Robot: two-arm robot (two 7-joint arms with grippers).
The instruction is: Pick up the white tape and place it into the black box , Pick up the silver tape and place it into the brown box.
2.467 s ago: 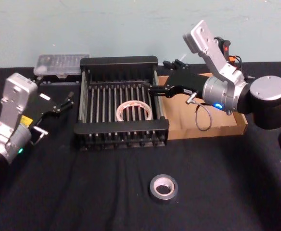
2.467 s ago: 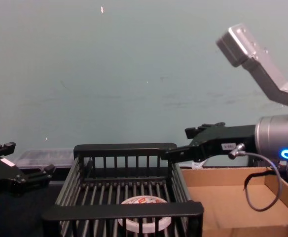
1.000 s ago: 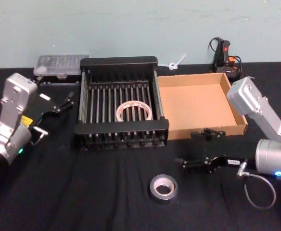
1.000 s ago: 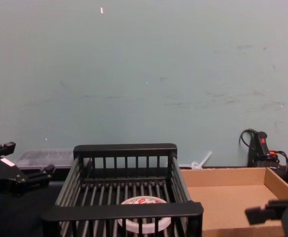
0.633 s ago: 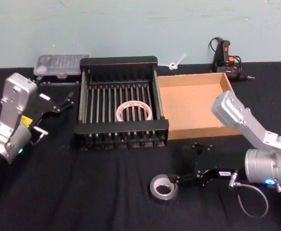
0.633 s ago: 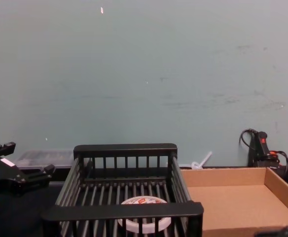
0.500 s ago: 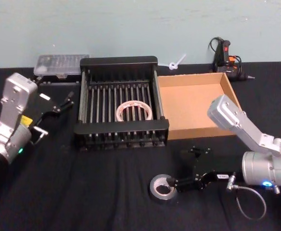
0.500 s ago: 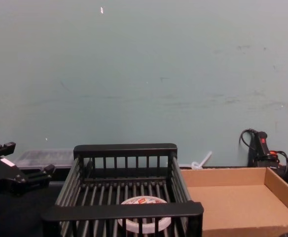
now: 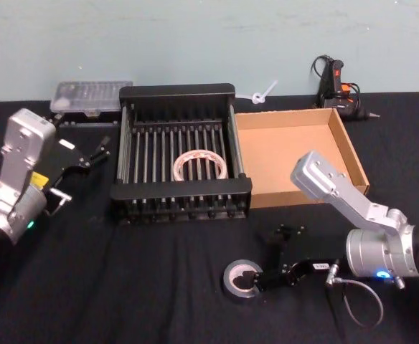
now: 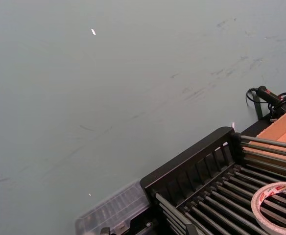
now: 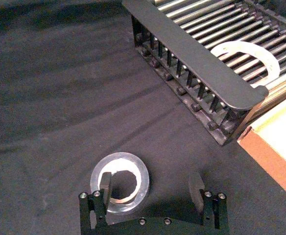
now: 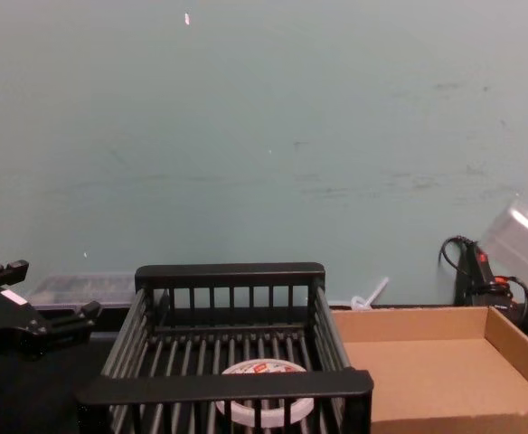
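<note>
Now the silver tape [image 9: 242, 279] lies flat, hole upward, below one jaw of the open right gripper [image 9: 265, 259]

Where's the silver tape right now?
In the head view the silver tape lies on the black cloth in front of the black box, toward the robot's right. The open right pincer has one finger over its core.

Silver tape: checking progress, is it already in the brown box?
No, the silver tape lies on the black cloth, outside the brown box.
</note>
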